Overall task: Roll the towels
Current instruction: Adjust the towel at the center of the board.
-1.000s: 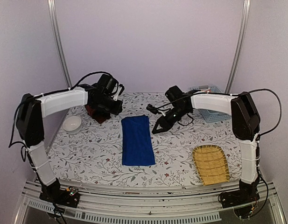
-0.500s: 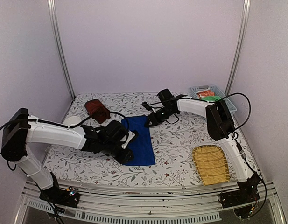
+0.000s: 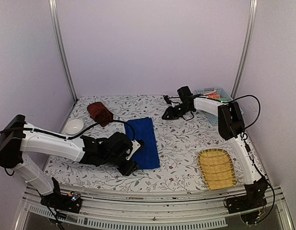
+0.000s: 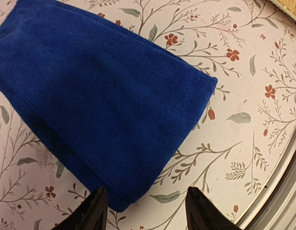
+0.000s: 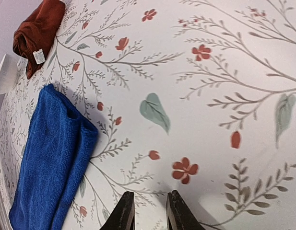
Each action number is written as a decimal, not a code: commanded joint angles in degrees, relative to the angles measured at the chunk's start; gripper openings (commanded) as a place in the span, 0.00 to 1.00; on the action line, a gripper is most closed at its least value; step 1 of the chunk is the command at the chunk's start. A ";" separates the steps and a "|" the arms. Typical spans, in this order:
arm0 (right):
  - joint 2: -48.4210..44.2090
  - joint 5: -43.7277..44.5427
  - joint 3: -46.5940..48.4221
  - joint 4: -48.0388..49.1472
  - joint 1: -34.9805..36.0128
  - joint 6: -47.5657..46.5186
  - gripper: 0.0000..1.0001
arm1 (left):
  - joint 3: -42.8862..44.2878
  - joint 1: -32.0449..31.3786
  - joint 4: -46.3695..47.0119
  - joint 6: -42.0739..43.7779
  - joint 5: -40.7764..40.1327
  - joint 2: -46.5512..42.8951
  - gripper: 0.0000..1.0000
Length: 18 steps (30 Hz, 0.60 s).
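Flowery counter (image 3: 186, 143) is carrying a blue towel (image 4: 90, 96).
Left pincer (image 4: 147, 192) is hovering open at its corner (right pincer (image 5: 150, 193) is barely open).

White arm shells (image 3: 52, 139), black joints (image 3: 229, 120), loose black cables (image 3: 254, 103).

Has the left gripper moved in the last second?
Yes. The left gripper came from beside the brown towel at the back to the near end of the blue towel.

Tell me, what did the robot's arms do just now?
The left gripper swung from the reddish-brown towel down to the near end of the blue towel, jaws open. The right gripper pulled back from the blue towel toward the far right. Both towels stayed put.
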 commanded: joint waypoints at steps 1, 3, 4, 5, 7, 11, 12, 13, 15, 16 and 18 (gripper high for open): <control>0.08 -5.07 -0.84 -1.95 -0.90 -1.08 0.27 | 0.60 -0.30 0.41 4.60 -2.45 -0.69 0.59; -3.35 -7.86 -3.54 -2.14 -0.93 -2.45 0.27 | 0.17 -0.33 0.78 8.25 -1.41 -1.13 0.60; -5.45 -8.81 -5.45 -2.13 -0.93 -3.73 0.27 | -0.03 -0.38 0.75 10.09 -1.01 -1.35 0.61; -8.10 -9.72 -7.87 -2.02 -0.90 -4.39 0.28 | -0.09 -0.38 0.45 12.05 -0.78 -1.40 0.62; -14.71 -11.88 -12.99 -1.64 -0.90 -6.46 0.28 | 0.17 -0.34 -0.50 16.19 0.49 -1.22 0.62; -26.92 -13.78 -24.07 -0.84 -0.92 -11.72 0.29 | 2.48 -0.01 -4.02 23.58 2.37 1.04 0.58; -29.54 -13.85 -26.87 -0.63 -0.89 -12.52 0.29 | 3.33 0.15 -4.87 24.79 2.92 1.94 0.57; -31.84 -14.08 -29.75 -0.20 -0.92 -13.63 0.29 | 3.98 0.34 -5.49 25.91 3.37 2.87 0.56; -36.03 -15.09 -34.95 0.54 -0.89 -14.52 0.28 | 4.93 0.72 -6.04 27.82 4.17 4.70 0.54; -37.93 -15.83 -37.73 0.69 -0.93 -15.22 0.28 | 5.31 0.93 -6.17 28.55 4.21 5.55 0.53; -41.24 -17.07 -41.73 1.11 -0.93 -16.10 0.28 | 6.20 1.30 -6.14 29.78 4.22 7.46 0.50</control>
